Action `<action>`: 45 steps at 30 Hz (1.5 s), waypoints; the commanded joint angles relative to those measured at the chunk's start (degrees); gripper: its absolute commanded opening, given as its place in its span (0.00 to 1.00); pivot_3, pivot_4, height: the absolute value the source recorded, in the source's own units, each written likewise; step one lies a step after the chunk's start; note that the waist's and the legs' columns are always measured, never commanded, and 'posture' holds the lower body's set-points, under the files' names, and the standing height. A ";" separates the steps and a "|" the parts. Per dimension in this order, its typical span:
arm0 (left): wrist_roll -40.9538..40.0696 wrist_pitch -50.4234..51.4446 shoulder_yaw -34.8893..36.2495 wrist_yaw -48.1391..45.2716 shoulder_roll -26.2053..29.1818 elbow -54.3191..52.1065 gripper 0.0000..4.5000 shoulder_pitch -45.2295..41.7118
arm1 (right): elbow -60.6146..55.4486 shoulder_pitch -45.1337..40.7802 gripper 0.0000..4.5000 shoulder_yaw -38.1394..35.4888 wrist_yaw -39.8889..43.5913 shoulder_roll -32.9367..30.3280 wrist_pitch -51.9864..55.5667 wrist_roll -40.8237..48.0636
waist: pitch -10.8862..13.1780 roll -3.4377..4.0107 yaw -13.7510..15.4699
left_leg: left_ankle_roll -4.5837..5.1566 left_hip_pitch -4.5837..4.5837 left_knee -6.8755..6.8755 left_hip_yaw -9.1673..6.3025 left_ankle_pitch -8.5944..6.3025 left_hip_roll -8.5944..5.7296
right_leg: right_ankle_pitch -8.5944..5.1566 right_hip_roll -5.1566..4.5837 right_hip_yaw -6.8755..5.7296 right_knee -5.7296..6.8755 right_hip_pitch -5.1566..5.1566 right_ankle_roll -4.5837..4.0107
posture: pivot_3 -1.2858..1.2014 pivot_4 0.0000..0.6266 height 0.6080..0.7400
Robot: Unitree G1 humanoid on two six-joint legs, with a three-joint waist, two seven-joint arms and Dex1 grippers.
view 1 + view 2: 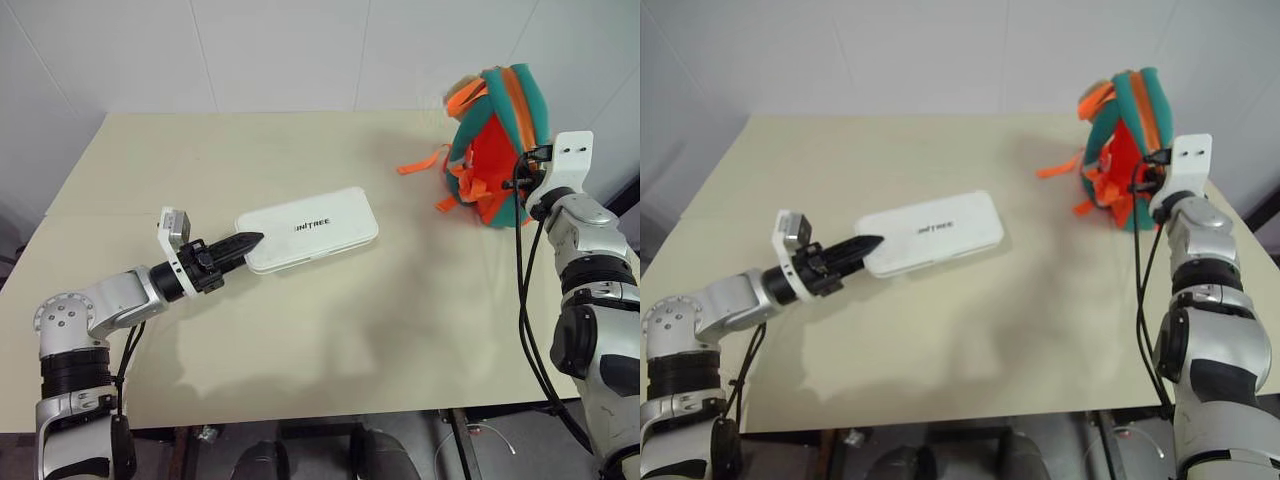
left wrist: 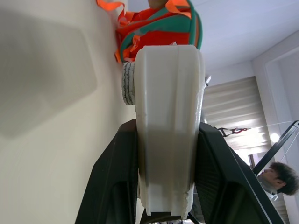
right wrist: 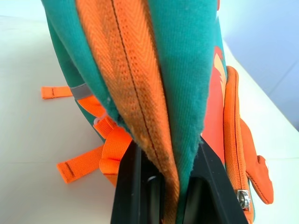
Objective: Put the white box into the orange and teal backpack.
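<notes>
**White case gripped, backpack pinched for loading**

White plastic, flat and long, the box (image 1: 308, 229) is held above the beige table (image 1: 330, 340) near its middle, one short end clamped between the left gripper (image 1: 240, 244)'s black fingers (image 2: 117, 182). The left wrist view shows both fingers pressed against the case's sides, so the hold looks firm; the arm reaches in low and level from the near left edge, a pose that suits carrying the case toward the bag.

Well apart, at the table's far right, stands the backpack (image 1: 492, 150), upright, its orange straps trailing onto the tabletop. The right gripper (image 3: 163, 186) is closed on the bag's fabric: the right wrist view shows a fold of teal cloth and orange trim caught between its fingers. That grip probably serves to steady the bag, or to pull its mouth apart, for the case to enter.

No opening is plainly visible yet. The box is not yet in the backpack.
</notes>
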 commanded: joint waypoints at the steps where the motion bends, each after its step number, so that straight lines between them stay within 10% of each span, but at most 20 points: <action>1: -0.84 -0.03 0.12 -2.70 1.19 -0.15 0.28 -0.53 | -10.18 2.56 0.10 -1.38 3.17 -0.99 5.15 3.27 | 0.00 0.00 0.03 | 0.00 0.00 -0.03 -0.01 0.00 0.00 | 0.00 0.00 0.00 -0.03 0.00 0.00 | 0.52 0.24 1.00; 22: 7.99 5.05 -0.38 -16.05 8.82 8.77 0.28 -3.34 | -84.09 37.91 0.10 -10.47 8.66 -4.89 55.88 30.54 | 0.00 0.00 1.24 | 0.02 -0.10 -0.39 -0.10 -0.01 -0.01 | -0.04 0.00 0.01 -0.12 -0.30 -0.07 | 0.52 0.24 1.00; 45: 30.62 8.16 0.66 -34.55 11.37 14.86 0.28 -9.50 | -91.54 47.63 0.10 -25.46 12.79 -14.84 68.74 49.67 | 0.01 -0.05 1.38 | 0.13 -0.16 -0.58 -0.02 -0.03 -0.04 | -0.06 -0.01 0.04 -0.17 -0.51 -0.11 | 0.52 0.24 1.00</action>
